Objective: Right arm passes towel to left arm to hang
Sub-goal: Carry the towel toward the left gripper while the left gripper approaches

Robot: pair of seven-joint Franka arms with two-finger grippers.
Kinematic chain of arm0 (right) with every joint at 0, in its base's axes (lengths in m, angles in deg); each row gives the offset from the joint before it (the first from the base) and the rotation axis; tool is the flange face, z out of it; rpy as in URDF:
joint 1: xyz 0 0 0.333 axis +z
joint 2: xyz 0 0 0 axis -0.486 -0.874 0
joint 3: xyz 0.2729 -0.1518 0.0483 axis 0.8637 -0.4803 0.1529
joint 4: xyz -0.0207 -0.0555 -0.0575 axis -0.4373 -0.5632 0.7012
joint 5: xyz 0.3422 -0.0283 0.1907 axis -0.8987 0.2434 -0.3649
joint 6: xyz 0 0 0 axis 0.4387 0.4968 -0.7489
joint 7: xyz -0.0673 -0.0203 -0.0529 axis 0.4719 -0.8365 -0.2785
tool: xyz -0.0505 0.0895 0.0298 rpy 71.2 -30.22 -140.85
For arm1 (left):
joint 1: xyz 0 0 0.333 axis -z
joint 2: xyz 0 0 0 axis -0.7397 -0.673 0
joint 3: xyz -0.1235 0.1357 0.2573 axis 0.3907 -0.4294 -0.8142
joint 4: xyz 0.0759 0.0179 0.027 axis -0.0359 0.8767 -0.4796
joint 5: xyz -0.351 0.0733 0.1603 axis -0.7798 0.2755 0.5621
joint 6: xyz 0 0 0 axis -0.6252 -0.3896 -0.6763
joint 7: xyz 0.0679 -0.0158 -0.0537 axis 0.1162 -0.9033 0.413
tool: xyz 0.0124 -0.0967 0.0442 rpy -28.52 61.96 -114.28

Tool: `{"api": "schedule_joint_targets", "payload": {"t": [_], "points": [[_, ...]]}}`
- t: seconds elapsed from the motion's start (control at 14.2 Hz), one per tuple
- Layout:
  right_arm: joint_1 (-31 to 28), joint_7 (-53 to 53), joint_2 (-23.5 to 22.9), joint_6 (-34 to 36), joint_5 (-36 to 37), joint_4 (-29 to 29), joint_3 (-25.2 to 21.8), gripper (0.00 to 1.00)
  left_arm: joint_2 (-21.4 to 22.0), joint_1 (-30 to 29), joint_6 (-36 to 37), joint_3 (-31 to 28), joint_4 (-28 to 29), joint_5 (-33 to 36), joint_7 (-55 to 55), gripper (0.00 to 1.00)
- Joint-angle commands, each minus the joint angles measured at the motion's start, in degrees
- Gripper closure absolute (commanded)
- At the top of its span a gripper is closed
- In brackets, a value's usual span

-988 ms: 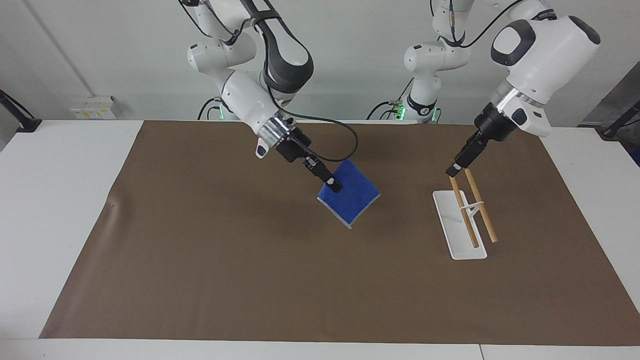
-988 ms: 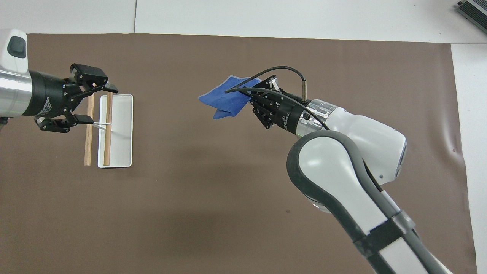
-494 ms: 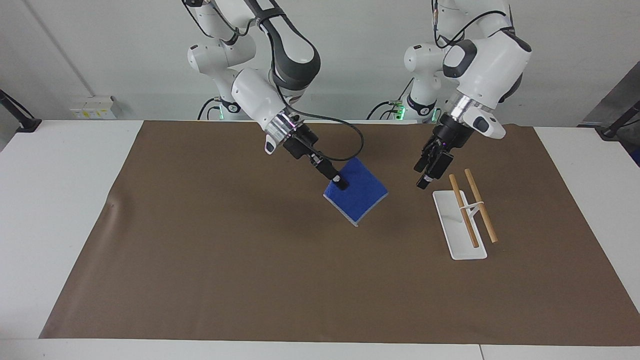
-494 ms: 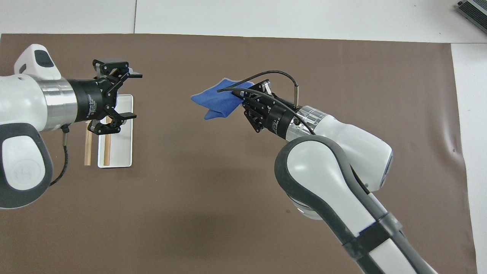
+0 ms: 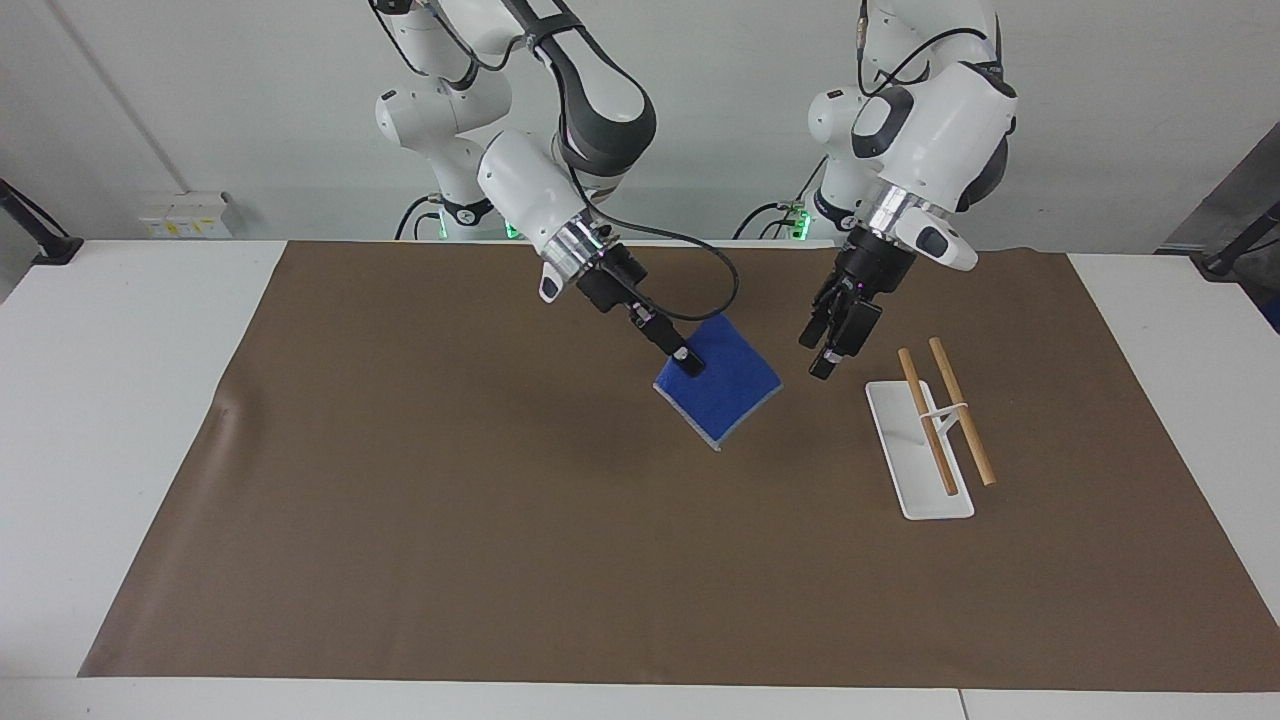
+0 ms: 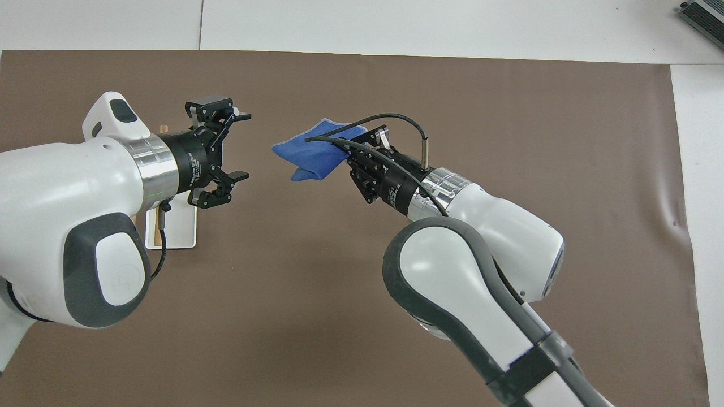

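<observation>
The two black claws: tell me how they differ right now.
The right claw is shut on the bright blue terry towel, holding it above the brown mat; the left claw is open and empty. The right carries a long looping black cable; the left shows none like it. Both are black, two-fingered, raised, facing each other.

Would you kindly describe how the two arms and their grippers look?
Both arms are white with dark grey joints and silver wrist rings. The right gripper is black with a long looping black cable; the left gripper is black, white-lettered, with a short cable.
</observation>
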State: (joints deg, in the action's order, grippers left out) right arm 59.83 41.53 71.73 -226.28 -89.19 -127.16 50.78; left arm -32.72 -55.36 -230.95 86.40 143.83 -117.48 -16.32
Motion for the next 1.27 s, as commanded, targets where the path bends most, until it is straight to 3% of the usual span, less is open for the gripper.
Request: {"api": "schedule_joint_targets", "payload": {"t": [0.0,0.49,0.99,1.2], "points": [[0.54,0.37,-0.63,-1.78,-2.94,1.53,0.13,1.00,-1.18,0.71,-2.74,0.06,0.81,-1.23,-0.21,0.00],[1.07,0.80,-1.42,-1.96,-4.35,3.20,0.04,1.00,-2.77,1.07,-5.90,1.64,1.16,-1.23,-0.21,0.00],[2.03,7.66,-1.33,-3.63,-4.00,2.15,0.13,1.00,-2.86,1.07,-6.96,1.73,1.08,-1.23,-0.21,0.00],[2.12,8.62,-1.15,-3.80,-4.00,1.45,0.13,1.00,-3.12,1.07,-6.96,1.73,1.08,-1.23,-0.13,0.20]]}}
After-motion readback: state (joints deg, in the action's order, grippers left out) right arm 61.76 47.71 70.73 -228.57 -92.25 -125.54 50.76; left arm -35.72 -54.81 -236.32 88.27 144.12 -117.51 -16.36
